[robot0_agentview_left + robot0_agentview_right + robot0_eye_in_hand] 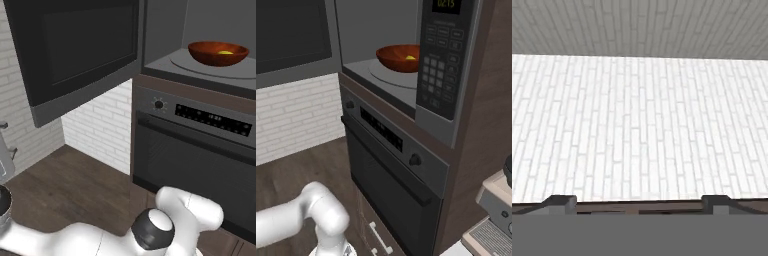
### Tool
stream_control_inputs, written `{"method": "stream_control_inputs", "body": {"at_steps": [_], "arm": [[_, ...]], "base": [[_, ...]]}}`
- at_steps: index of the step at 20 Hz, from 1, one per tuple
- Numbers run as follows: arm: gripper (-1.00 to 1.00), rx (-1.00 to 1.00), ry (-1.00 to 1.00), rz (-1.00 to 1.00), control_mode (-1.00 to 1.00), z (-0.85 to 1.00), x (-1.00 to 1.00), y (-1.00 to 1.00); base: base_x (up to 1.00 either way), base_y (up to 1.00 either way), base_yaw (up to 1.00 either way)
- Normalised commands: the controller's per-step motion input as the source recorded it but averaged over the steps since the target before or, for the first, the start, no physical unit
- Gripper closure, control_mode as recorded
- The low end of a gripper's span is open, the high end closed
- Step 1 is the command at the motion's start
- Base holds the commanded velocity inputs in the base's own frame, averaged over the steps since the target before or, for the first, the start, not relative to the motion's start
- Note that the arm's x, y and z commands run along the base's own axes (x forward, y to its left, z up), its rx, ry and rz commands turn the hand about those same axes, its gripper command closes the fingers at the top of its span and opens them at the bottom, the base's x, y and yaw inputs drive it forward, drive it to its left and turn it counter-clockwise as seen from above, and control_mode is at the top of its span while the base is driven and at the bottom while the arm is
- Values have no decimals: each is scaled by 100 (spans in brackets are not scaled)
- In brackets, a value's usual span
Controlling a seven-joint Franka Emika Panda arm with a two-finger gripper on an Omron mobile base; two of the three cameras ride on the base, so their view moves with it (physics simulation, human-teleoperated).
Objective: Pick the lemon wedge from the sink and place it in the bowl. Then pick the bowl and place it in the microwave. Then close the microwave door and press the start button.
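Status: bowl [218, 53] sits on the turntable plate [187, 62] inside the microwave [391, 75], with the lemon wedge [225, 52] lying in it, so the pick-and-place steps look done. Left to do, by my read: shut the microwave door [75, 50] and press start on the keypad [440, 65]. The door hangs wide open, swung out to the left of the cavity over the white brick wall [102, 125]. Gripper [637, 202] has its fingers spread wide with nothing between them; the hand camera faces the brick wall, tips in mid-air, well above the wooden floor and well apart from the microwave. Clearance: open room over the floor left of the oven [391, 165], so there is space to come up behind the door's outer face and push it round. Watch the door's lower edge and free corner, which overhang that space, and the oven front just below the cavity, with its knobs [159, 104] sticking out. Bowl sits toward the back of the plate, so the closing door should clear it. Keypad is on the right of the cavity, next to the brown cabinet side [486, 125], so the approach to the button looks tight on that side. Which key is start I can't tell.
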Motion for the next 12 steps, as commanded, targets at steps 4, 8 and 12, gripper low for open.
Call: {"method": "stream_control_inputs", "body": {"at_steps": [4,8,12], "arm": [[-100,0,-3,-7,-100,0,45,7],[-100,-1,-4,-3,-100,-9,25,-8],[-100,-9,-7,-1,-100,-19,23,-23]], "base": [[0,0,0],[0,0,0],[0,0,0]]}}
